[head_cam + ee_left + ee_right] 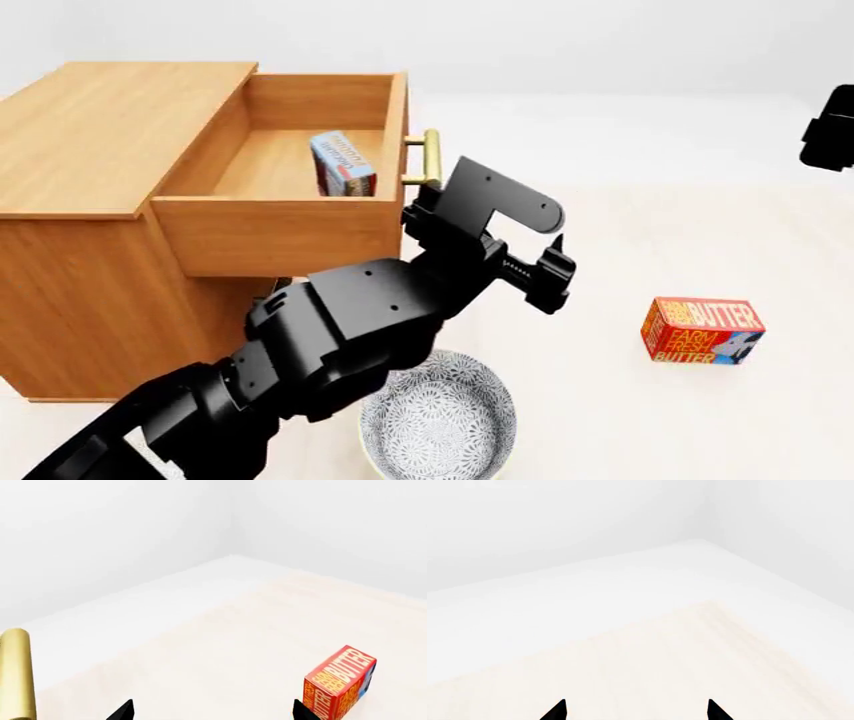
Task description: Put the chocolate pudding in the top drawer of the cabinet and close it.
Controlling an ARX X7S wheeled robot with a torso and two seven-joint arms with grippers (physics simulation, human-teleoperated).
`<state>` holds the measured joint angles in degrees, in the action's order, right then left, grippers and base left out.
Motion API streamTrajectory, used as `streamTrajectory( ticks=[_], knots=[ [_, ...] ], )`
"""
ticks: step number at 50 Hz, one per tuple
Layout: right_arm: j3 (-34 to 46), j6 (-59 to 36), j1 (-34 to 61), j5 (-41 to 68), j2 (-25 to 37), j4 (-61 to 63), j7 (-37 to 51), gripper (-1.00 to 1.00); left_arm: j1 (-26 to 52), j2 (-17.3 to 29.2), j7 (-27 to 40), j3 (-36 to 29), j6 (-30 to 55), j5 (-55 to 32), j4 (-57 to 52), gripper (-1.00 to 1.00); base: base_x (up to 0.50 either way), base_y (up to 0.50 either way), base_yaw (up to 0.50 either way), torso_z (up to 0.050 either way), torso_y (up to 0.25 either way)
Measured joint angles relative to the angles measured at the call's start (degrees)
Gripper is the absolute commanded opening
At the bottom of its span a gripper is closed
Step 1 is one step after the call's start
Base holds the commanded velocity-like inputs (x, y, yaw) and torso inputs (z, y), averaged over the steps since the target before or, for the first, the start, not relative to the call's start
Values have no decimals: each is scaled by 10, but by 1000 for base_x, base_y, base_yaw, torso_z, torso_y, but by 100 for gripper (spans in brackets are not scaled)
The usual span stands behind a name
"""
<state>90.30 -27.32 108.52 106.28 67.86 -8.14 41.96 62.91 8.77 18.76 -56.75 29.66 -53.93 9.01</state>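
Observation:
The cabinet [94, 130] stands at the left in the head view, with its top drawer [280, 235] pulled out. The chocolate pudding [343, 165], a small light blue box, stands upright inside the drawer near its front. My left gripper [541, 272] hangs open just right of the drawer's brass handle [424, 158], apart from it. In the left wrist view the left gripper [213, 711] holds nothing, and the handle [17, 675] lies off to one side. The right gripper [636, 711] is open and empty over the pale floor; only part of that arm [830, 130] shows in the head view.
An orange-red butter box [702, 331] lies on the floor to the right, also visible as the butter box [340, 682] beside one left fingertip. A patterned grey bowl [438, 420] sits on the floor below my left arm. White walls meet in a corner beyond.

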Motion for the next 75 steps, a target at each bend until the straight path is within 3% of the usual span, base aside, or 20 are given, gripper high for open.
streamTrajectory(
  ticks=[20,75],
  knots=[
    [-4,6,-10,-1,-9,-5,-2,100,-3,25,-11,9,-18,2,29,100,0,0,0,0,0],
    [-14,17,-34,-3,-32,-18,-7,100,-11,180,-22,68,-50,4,88,100,0,0,0,0,0]
  ],
)
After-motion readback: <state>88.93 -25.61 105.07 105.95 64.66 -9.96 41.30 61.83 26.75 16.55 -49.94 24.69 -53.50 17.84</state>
